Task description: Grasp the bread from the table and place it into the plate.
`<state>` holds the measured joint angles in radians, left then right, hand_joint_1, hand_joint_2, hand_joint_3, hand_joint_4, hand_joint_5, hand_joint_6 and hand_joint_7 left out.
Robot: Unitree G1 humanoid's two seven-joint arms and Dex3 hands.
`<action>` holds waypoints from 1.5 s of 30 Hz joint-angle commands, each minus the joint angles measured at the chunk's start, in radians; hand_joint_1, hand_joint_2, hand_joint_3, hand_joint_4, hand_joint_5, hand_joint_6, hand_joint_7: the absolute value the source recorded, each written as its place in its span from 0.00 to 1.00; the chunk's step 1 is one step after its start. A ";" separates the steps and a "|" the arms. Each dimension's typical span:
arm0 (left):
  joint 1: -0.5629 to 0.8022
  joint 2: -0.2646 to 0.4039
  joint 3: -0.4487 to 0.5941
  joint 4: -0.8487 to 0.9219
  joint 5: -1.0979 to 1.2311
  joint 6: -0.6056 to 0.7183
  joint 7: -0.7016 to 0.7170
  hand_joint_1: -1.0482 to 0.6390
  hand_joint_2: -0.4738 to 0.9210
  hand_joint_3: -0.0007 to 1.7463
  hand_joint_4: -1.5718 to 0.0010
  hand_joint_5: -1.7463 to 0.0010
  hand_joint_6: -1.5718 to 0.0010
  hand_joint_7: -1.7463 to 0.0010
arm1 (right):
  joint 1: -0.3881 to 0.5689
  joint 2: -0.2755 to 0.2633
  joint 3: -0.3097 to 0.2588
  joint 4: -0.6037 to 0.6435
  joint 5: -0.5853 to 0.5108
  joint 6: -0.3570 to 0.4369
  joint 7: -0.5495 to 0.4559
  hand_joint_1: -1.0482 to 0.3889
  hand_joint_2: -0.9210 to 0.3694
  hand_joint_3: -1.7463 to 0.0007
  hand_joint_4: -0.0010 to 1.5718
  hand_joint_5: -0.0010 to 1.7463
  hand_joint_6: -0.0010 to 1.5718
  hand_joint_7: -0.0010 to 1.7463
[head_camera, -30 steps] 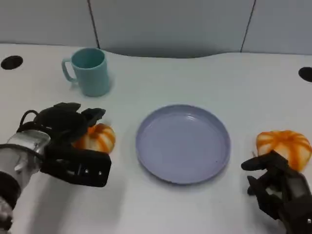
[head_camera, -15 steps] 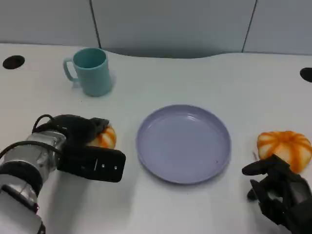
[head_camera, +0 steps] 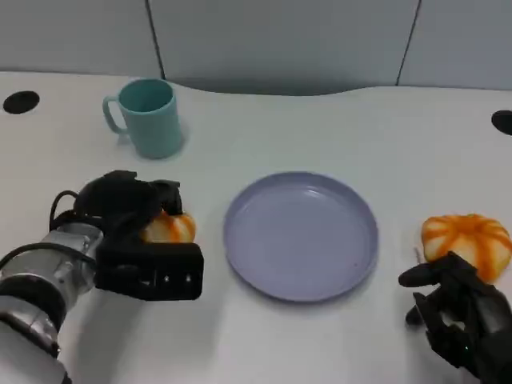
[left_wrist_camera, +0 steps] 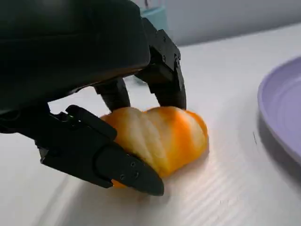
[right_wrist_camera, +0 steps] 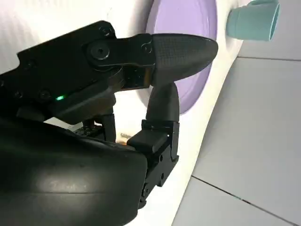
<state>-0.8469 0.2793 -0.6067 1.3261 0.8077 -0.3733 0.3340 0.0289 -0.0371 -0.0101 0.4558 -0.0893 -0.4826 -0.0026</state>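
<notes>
On the white table (head_camera: 336,120) just left of the purple plate (head_camera: 300,236) we saw our left hand (head_camera: 132,232) with fingers (left_wrist_camera: 164,89) closed around the bread (left_wrist_camera: 160,136), which we judged light, soft, squashable, best held gently across its ridged sides

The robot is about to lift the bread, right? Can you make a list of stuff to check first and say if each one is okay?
1. Left hand around the bread: ok, fingers on both sides of it.
2. Bread off the table: not ok, it sits on the table.
3. Plate has room: ok, nothing lies in it.
4. Way to the plate is free: ok, bare table between.
5. Cup out of the way: ok, it stands farther back.
6. Right hand stays clear: ok, near the second bread, not touching it.
</notes>
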 commanded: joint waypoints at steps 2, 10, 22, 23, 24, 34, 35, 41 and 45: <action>0.032 0.015 0.010 0.025 -0.017 -0.012 0.053 0.54 1.00 0.05 0.48 0.00 0.64 0.00 | 0.010 -0.007 -0.007 -0.010 0.009 0.003 -0.004 0.58 0.00 0.73 0.30 0.93 0.27 0.81; 0.036 0.016 0.019 0.028 -0.030 -0.021 0.061 0.55 1.00 0.08 0.48 0.00 0.63 0.00 | 0.012 -0.005 -0.007 -0.014 0.010 0.007 -0.004 0.58 0.00 0.73 0.30 0.93 0.27 0.81; -0.064 0.029 0.213 -0.108 -0.236 -0.404 -0.006 0.59 0.81 0.28 0.47 0.00 0.63 0.00 | -0.004 0.003 -0.002 -0.006 -0.004 0.025 -0.013 0.58 0.00 0.73 0.30 0.93 0.27 0.81; -0.073 0.017 0.210 -0.114 -0.234 -0.407 -0.013 0.59 0.81 0.27 0.47 0.00 0.63 0.00 | -0.006 0.004 -0.003 -0.003 0.000 0.022 -0.009 0.58 0.00 0.73 0.30 0.93 0.27 0.81; -0.078 0.008 0.209 -0.119 -0.233 -0.409 -0.019 0.59 0.81 0.26 0.46 0.00 0.61 0.00 | -0.007 0.005 -0.004 0.000 0.004 0.020 -0.005 0.58 0.00 0.73 0.30 0.93 0.27 0.81; -0.142 -0.122 0.140 -0.124 -0.190 -0.443 -0.163 0.57 0.81 0.24 0.43 0.00 0.58 0.00 | -0.016 -0.005 -0.001 0.014 -0.011 0.014 -0.008 0.57 0.00 0.74 0.31 0.93 0.28 0.81; -0.147 -0.138 0.119 -0.117 -0.168 -0.428 -0.155 0.56 0.80 0.26 0.42 0.00 0.57 0.00 | -0.013 -0.005 0.000 0.008 -0.015 0.019 -0.011 0.57 0.00 0.74 0.31 0.92 0.28 0.81; -0.159 -0.205 0.069 -0.070 -0.123 -0.350 -0.154 0.58 0.70 0.52 0.38 0.00 0.52 0.00 | -0.004 0.002 -0.002 -0.007 -0.009 0.031 -0.007 0.57 0.00 0.74 0.32 0.92 0.28 0.80; -0.155 -0.221 0.055 -0.052 -0.114 -0.319 -0.150 0.58 0.65 0.56 0.38 0.00 0.54 0.00 | 0.003 0.004 0.000 -0.023 -0.007 0.045 -0.005 0.57 0.00 0.74 0.31 0.92 0.28 0.80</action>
<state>-0.9759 0.0555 -0.5372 1.2590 0.6774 -0.7111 0.1861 0.0205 -0.0246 -0.0093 0.4508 -0.1068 -0.4497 -0.0086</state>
